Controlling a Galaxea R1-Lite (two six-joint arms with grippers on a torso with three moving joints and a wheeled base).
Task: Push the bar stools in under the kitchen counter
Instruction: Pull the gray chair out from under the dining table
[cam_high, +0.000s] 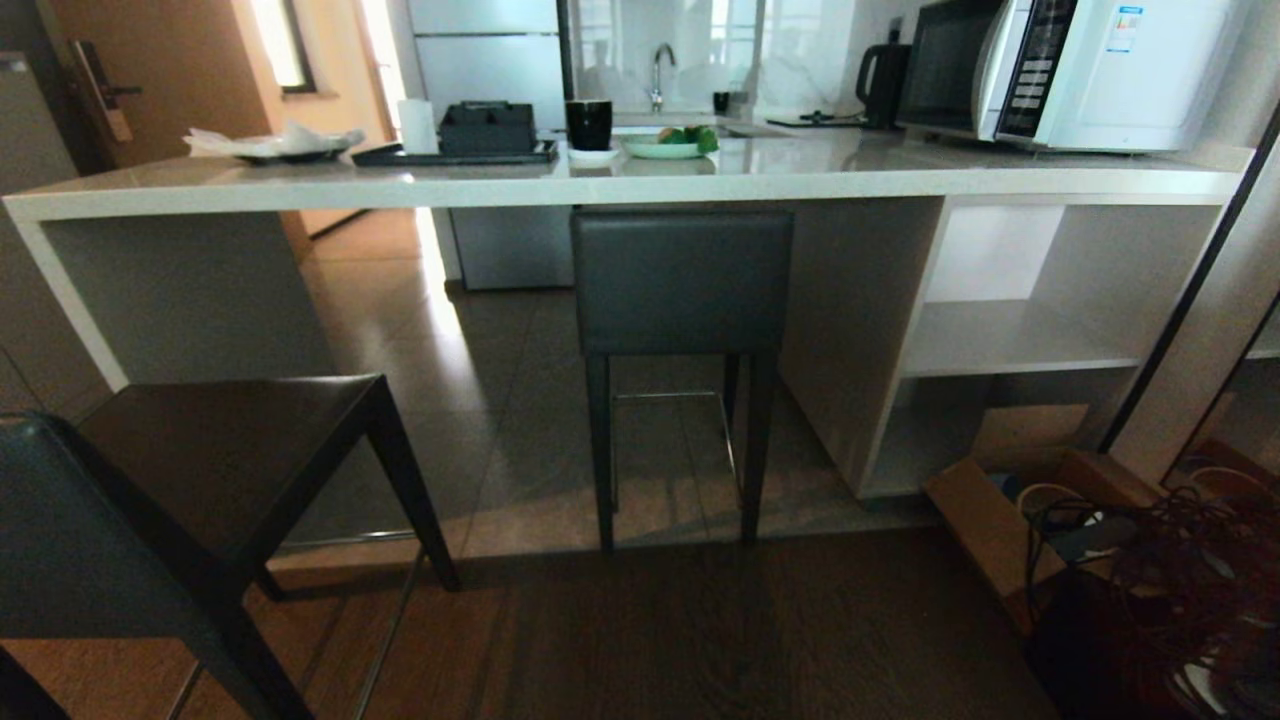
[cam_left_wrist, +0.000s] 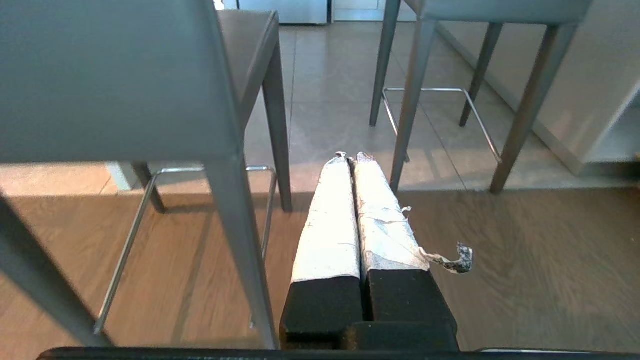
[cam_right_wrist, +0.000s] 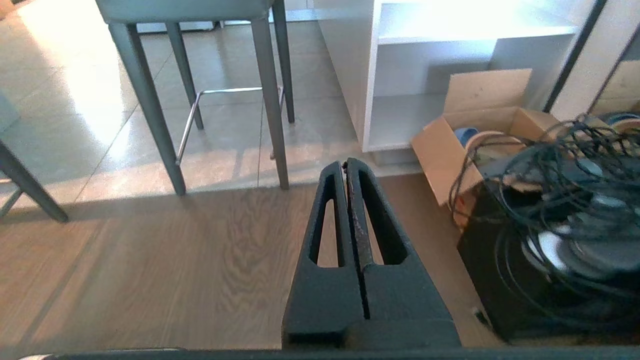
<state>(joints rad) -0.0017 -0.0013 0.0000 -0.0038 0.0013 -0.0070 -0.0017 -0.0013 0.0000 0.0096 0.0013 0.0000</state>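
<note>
Long pale grey-white speckled stone kitchen counter (cam_high: 800, 175) spans upper frame of head view. Dark grey padded leather bar stool (cam_high: 682, 285) centre frame, backrest right under counter edge. Second matching stool (cam_high: 200, 470) lower left, well out from counter. Left gripper (cam_left_wrist: 350, 157), white-wrapped fingers pressed together, empty, above wood floor. Right gripper (cam_right_wrist: 345, 165), black fingers pressed together, empty. Cardboard box (cam_high: 1000, 520) with cables lower right.

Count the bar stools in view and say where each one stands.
2. One stool stands at the counter, its backrest just below the slab edge. The other stool stands pulled out on the robot's left, partly cut off by the head view's edge.
</note>
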